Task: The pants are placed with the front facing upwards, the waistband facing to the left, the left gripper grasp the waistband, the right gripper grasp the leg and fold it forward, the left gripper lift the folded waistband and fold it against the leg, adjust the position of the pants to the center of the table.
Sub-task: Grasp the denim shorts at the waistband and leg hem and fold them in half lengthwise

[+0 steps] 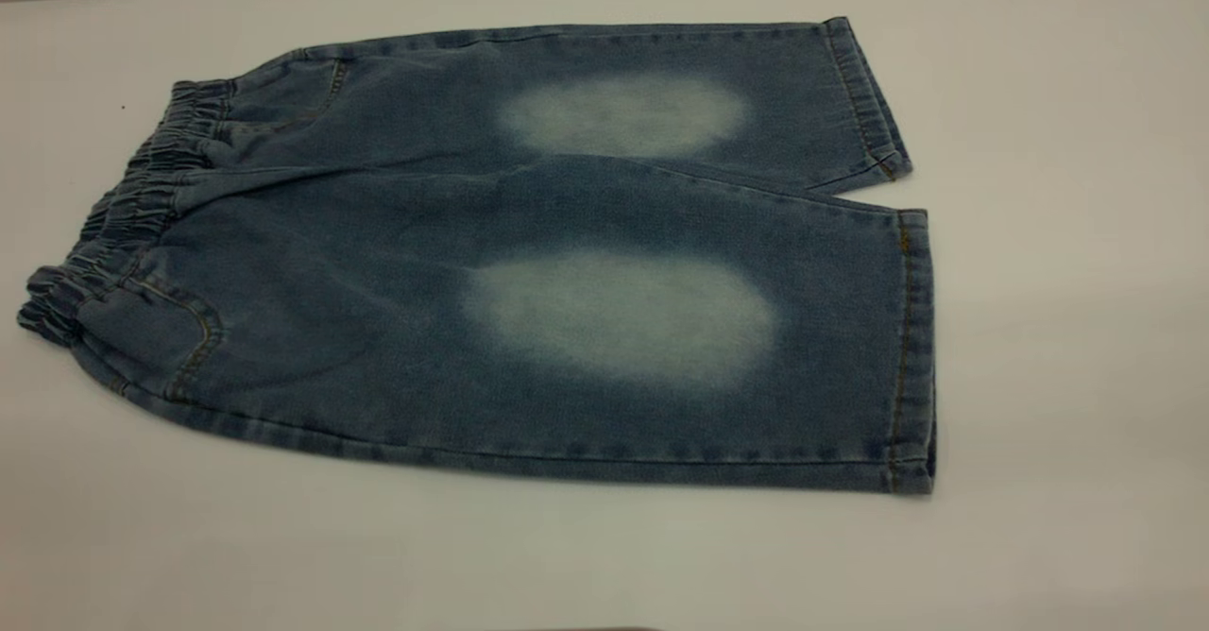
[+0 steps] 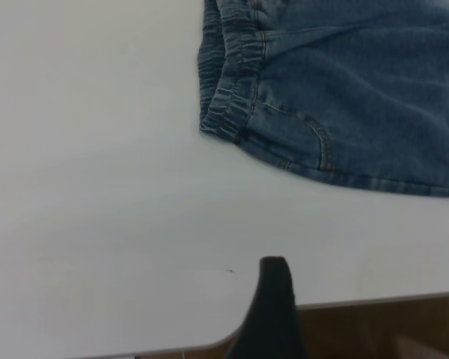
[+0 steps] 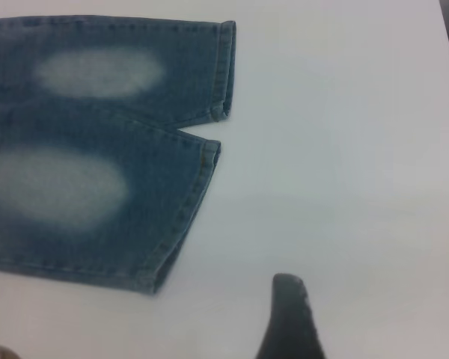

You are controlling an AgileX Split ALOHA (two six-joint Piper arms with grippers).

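Note:
The pants lie flat, front up, on the white table, both pale ovals showing. The gathered waistband points left; the two legs end at the right, the near leg wider in view. Neither gripper appears in the exterior view. My left gripper hovers over bare table short of the waistband's near corner; only one black finger shows, with nothing against it. My right gripper hangs off the hem of the near leg; one black finger and a brownish fingertip show, holding nothing.
The table's near edge and rounded corner lie just under the left gripper, with brown floor beyond. Bare tabletop surrounds the pants on all sides, widest to the right of the hems.

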